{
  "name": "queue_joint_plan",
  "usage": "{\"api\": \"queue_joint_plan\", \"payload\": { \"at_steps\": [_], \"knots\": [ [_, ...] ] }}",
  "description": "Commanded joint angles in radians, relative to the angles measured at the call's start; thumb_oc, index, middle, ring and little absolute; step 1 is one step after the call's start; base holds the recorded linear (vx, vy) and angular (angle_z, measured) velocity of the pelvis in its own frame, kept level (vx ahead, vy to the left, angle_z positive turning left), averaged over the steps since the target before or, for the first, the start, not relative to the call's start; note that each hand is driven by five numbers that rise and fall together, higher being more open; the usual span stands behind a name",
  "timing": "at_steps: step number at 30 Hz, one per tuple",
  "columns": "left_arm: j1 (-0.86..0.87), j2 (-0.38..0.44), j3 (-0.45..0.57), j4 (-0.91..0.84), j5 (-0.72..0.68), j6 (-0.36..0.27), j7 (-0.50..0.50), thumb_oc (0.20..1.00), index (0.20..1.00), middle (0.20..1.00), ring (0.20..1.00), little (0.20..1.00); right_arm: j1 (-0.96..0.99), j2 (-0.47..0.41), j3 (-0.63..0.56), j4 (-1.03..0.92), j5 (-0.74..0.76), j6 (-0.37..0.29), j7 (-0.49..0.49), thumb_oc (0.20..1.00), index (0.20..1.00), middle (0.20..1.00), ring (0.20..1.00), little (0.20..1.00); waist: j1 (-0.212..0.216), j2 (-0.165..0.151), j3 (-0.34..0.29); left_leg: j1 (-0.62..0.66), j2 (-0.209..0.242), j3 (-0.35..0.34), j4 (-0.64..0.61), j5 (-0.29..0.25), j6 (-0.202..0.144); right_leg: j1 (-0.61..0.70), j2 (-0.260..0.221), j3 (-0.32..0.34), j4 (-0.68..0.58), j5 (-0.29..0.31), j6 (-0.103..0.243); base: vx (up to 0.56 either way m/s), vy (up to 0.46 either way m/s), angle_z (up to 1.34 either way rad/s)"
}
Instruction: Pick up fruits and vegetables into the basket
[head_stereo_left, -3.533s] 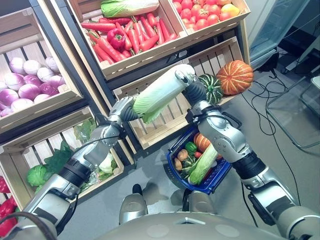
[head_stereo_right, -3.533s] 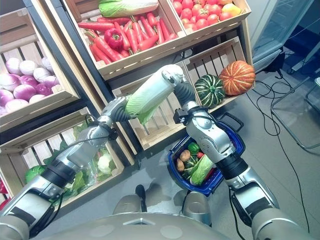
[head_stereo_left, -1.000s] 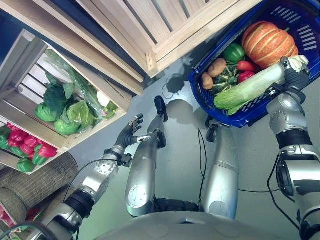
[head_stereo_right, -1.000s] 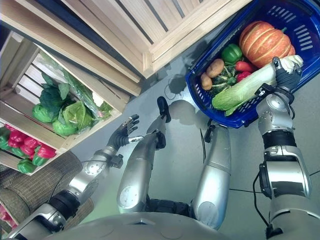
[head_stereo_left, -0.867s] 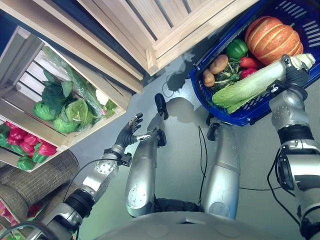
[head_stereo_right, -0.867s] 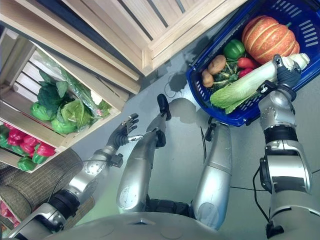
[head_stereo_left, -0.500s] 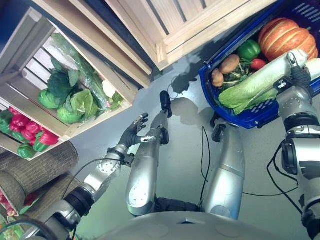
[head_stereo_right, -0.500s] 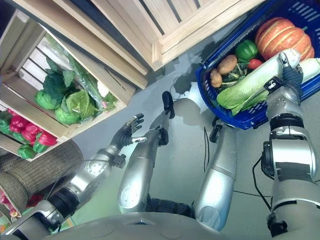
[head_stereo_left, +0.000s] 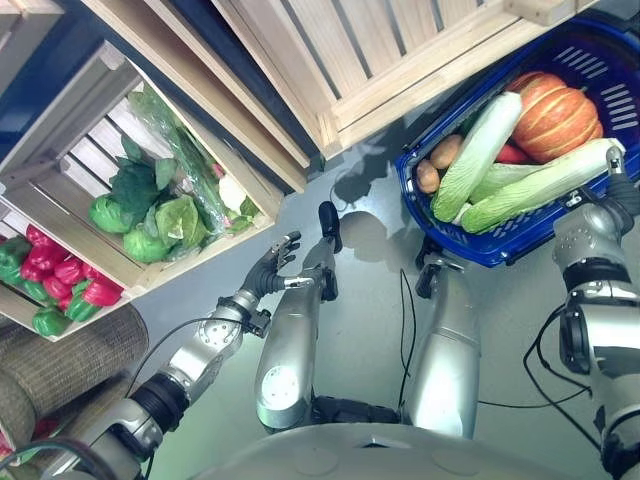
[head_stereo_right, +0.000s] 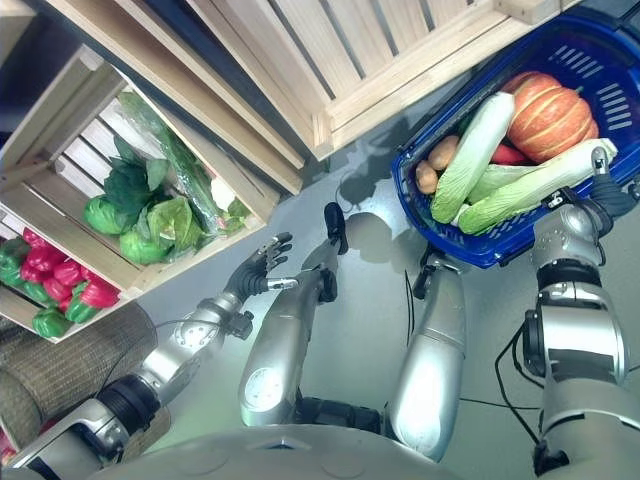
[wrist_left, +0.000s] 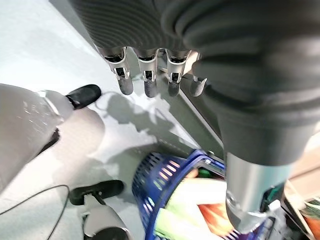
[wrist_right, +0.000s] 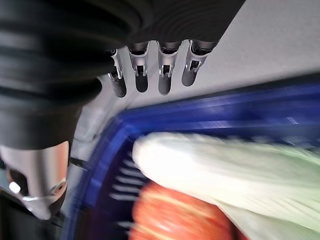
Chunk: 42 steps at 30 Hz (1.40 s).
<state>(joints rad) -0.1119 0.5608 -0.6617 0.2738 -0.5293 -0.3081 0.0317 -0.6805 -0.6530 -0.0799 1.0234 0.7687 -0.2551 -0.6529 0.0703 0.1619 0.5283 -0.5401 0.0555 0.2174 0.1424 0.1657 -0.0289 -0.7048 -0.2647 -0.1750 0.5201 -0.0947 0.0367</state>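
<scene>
The blue basket stands on the grey floor at the right. It holds an orange pumpkin, three long pale-green cabbages, potatoes and a red pepper. My right hand hangs at the basket's near right rim, above the white end of one cabbage; its fingers are straight and hold nothing. My left hand is low over the floor, far left of the basket, fingers spread and empty.
A wooden crate of green lettuces sits at the left, with red peppers in the crate beside it. An empty slatted crate overhangs the basket's far side. A brown woven roll lies at the lower left.
The camera has shifted. 3.5 s ago my left hand held a cabbage up by the shelves; now it is empty and low. In the basket one cabbage has swung apart from the others.
</scene>
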Motion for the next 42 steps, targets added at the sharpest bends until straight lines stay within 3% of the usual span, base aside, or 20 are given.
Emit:
{"api": "queue_joint_plan", "payload": {
  "at_steps": [1,7,9,14,18,21,22,24,26,30,33,37,40,42],
  "knots": [
    [0.072,-0.052,0.018,0.006,0.025,-0.022,-0.045,1.000,1.000,1.000,1.000,1.000,0.094,-0.038,-0.022,-0.144,-0.068,-0.143,-0.090,1.000,1.000,1.000,1.000,1.000,-0.073,0.071,-0.008,0.067,0.029,-0.029,0.076,-0.157,-0.039,0.099,0.048,-0.012,-0.066,-0.004,0.034,-0.01,0.121,-0.05],
    [0.083,-0.059,0.071,0.047,0.057,-0.033,-0.046,1.000,1.000,1.000,1.000,1.000,0.303,0.065,0.015,-0.504,-0.303,-0.248,-0.157,1.000,1.000,1.000,1.000,1.000,-0.133,-0.013,-0.008,0.230,0.042,-0.027,0.027,-0.161,-0.039,0.286,0.068,0.001,-0.167,0.026,0.049,0.01,0.112,-0.09],
    [0.094,-0.068,0.100,0.069,0.065,-0.036,-0.057,1.000,1.000,1.000,1.000,1.000,0.365,0.092,0.049,-0.623,-0.425,-0.227,-0.157,1.000,1.000,1.000,1.000,1.000,-0.150,-0.040,-0.008,0.290,0.047,-0.027,0.015,-0.163,-0.041,0.357,0.074,0.009,-0.205,0.036,0.054,0.04,0.089,-0.13],
    [0.158,-0.101,0.196,0.152,0.098,-0.053,-0.091,1.000,1.000,1.000,1.000,1.000,0.513,0.153,0.111,-0.752,-0.540,-0.259,0.002,1.000,1.000,1.000,1.000,1.000,-0.156,-0.108,-0.107,0.399,0.062,-0.018,-0.036,-0.168,-0.047,0.500,0.085,0.011,-0.310,0.056,0.071,0.10,0.032,-0.21],
    [0.202,-0.140,0.278,0.226,0.098,-0.054,-0.106,1.000,1.000,1.000,1.000,1.000,0.592,0.190,0.163,-0.763,-0.576,-0.241,0.151,1.000,1.000,1.000,1.000,1.000,-0.141,-0.135,-0.200,0.478,0.061,-0.014,-0.082,-0.173,-0.049,0.591,0.084,-0.001,-0.375,0.068,0.090,0.12,0.035,-0.11],
    [0.221,-0.181,0.330,0.295,0.110,-0.043,-0.138,1.000,1.000,1.000,1.000,1.000,0.623,0.218,0.217,-0.730,-0.596,-0.188,0.252,1.000,1.000,1.000,1.000,1.000,-0.121,-0.155,-0.266,0.522,0.059,-0.014,-0.118,-0.171,-0.047,0.641,0.081,-0.017,-0.420,0.088,0.102,0.10,0.023,-0.02],
    [0.230,-0.199,0.354,0.335,0.127,-0.030,-0.159,1.000,1.000,1.000,1.000,1.000,0.643,0.234,0.240,-0.701,-0.570,-0.143,0.333,1.000,1.000,1.000,1.000,1.000,-0.112,-0.167,-0.300,0.551,0.058,-0.010,-0.140,-0.172,-0.047,0.669,0.081,-0.025,-0.442,0.097,0.108,0.08,0.025,0.02],
    [0.225,-0.212,0.366,0.364,0.123,-0.013,-0.176,1.000,1.000,1.000,1.000,1.000,0.648,0.244,0.266,-0.670,-0.584,-0.120,0.396,1.000,1.000,1.000,1.000,1.000,-0.106,-0.174,-0.318,0.568,0.057,-0.009,-0.156,-0.172,-0.048,0.687,0.080,-0.032,-0.459,0.104,0.112,0.04,0.025,0.09],
    [0.212,-0.227,0.387,0.425,0.120,0.010,-0.208,1.000,1.000,1.000,1.000,1.000,0.653,0.255,0.309,-0.620,-0.506,-0.042,0.517,1.000,1.000,1.000,1.000,1.000,-0.096,-0.184,-0.339,0.592,0.054,-0.009,-0.181,-0.170,-0.047,0.712,0.081,-0.040,-0.482,0.112,0.117,-0.01,0.030,0.12],
    [0.162,-0.250,0.407,0.550,0.130,0.055,-0.263,1.000,1.000,1.000,1.000,1.000,0.649,0.313,0.385,-0.468,-0.489,0.070,0.671,1.000,1.000,1.000,1.000,1.000,-0.079,-0.194,-0.366,0.623,0.041,-0.015,-0.218,-0.165,-0.046,0.754,0.084,-0.068,-0.514,0.122,0.121,-0.02,0.037,0.10],
    [0.118,-0.278,0.409,0.680,0.123,0.077,-0.305,1.000,1.000,1.000,1.000,1.000,0.639,0.371,0.417,-0.263,-0.452,0.131,0.760,1.000,1.000,1.000,1.000,1.000,-0.064,-0.197,-0.385,0.635,0.023,-0.032,-0.225,-0.173,-0.038,0.778,0.090,-0.077,-0.536,0.126,0.118,-0.01,0.044,0.11],
    [0.094,-0.310,0.397,0.779,0.129,0.093,-0.348,1.000,1.000,1.000,1.000,1.000,0.623,0.426,0.424,-0.062,-0.410,0.224,0.812,1.000,1.000,1.000,1.000,1.000,-0.054,-0.193,-0.400,0.649,0.009,-0.031,-0.220,-0.182,-0.026,0.797,0.090,-0.088,-0.546,0.125,0.114,0.00,0.066,0.07],
    [0.082,-0.327,0.388,0.821,0.124,0.118,-0.384,1.000,1.000,1.000,1.000,1.000,0.617,0.443,0.418,0.055,-0.455,0.238,0.849,1.000,1.000,1.000,1.000,1.000,-0.054,-0.185,-0.404,0.655,0.001,-0.025,-0.216,-0.188,-0.017,0.804,0.090,-0.093,-0.546,0.123,0.110,-0.02,0.086,0.01],
    [0.071,-0.340,0.383,0.856,0.113,0.159,-0.409,1.000,1.000,1.000,1.000,1.000,0.617,0.456,0.393,0.124,-0.408,0.291,0.878,1.000,1.000,1.000,1.000,1.000,-0.057,-0.179,-0.413,0.663,-0.010,-0.033,-0.216,-0.194,-0.007,0.811,0.094,-0.085,-0.545,0.117,0.106,-0.02,0.096,-0.01]
  ]
}}
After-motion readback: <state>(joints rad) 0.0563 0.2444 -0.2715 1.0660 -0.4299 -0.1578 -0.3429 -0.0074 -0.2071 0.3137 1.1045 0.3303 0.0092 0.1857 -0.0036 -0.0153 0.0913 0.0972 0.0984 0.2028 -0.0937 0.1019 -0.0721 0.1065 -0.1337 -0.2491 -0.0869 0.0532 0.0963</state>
